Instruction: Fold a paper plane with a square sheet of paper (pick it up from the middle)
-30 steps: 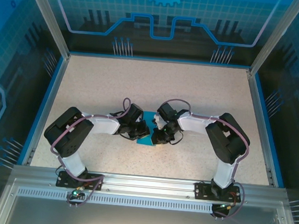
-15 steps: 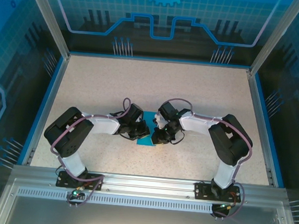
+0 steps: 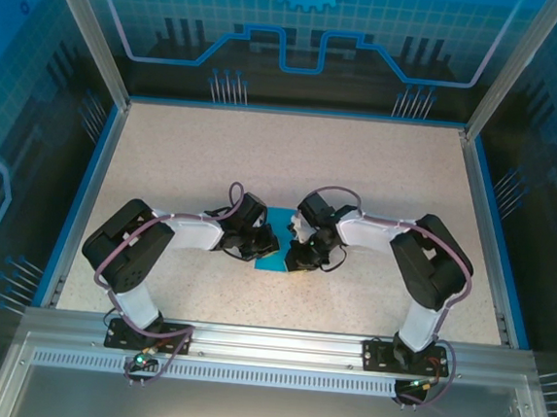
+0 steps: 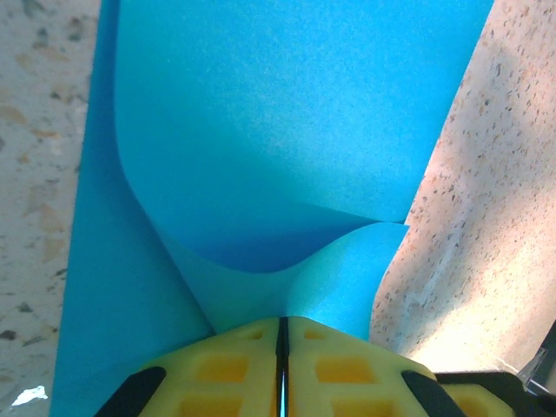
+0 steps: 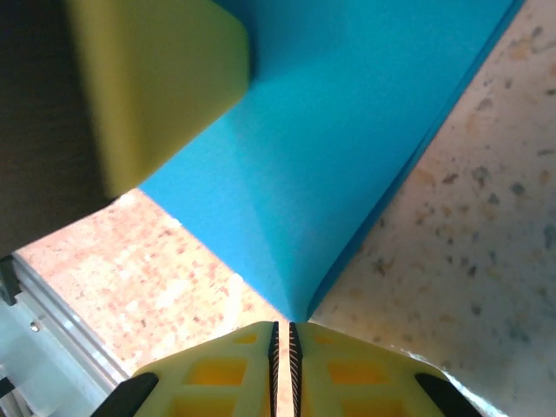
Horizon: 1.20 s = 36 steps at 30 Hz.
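Teal paper [image 4: 287,113] on speckled table [image 4: 35,130]

From above, we see the counter [image 3: 263,158] brightly and evenly lit, with only soft, faint shadows. At the left wrist, we note pale glare on the counter at lower right and darker shading inside the curl of the square sheet of paper [image 4: 287,130]. At the right wrist, warm bright light washes the counter at lower left.

A lab robot cell: speckled table [image 3: 292,161] fenced by aluminium posts [image 3: 85,26] and blue printed panels [image 3: 303,35].
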{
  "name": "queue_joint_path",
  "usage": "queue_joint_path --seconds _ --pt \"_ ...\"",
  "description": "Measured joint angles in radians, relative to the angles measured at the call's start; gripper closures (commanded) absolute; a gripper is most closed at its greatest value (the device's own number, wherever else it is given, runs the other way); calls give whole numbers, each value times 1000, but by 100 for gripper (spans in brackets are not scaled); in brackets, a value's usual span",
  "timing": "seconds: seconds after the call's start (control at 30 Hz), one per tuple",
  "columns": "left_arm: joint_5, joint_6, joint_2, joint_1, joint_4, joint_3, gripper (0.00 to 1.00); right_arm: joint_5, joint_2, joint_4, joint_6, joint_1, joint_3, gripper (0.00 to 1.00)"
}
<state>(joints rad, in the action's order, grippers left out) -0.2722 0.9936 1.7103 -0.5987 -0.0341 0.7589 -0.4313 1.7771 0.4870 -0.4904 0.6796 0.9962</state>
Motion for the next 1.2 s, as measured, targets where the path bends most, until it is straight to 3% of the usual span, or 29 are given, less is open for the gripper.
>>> queue_joint_path --seconds 0.17,0.6,1.2 --pt "0 0 0 0 0 0 88 5 -64 -30 -8 0 6 85" --pt "0 2 0 0 0 0 88 18 53 -55 -16 6 9 85" --pt "48 -21 -5 31 29 24 84 35 76 -16 4 7 30 86"
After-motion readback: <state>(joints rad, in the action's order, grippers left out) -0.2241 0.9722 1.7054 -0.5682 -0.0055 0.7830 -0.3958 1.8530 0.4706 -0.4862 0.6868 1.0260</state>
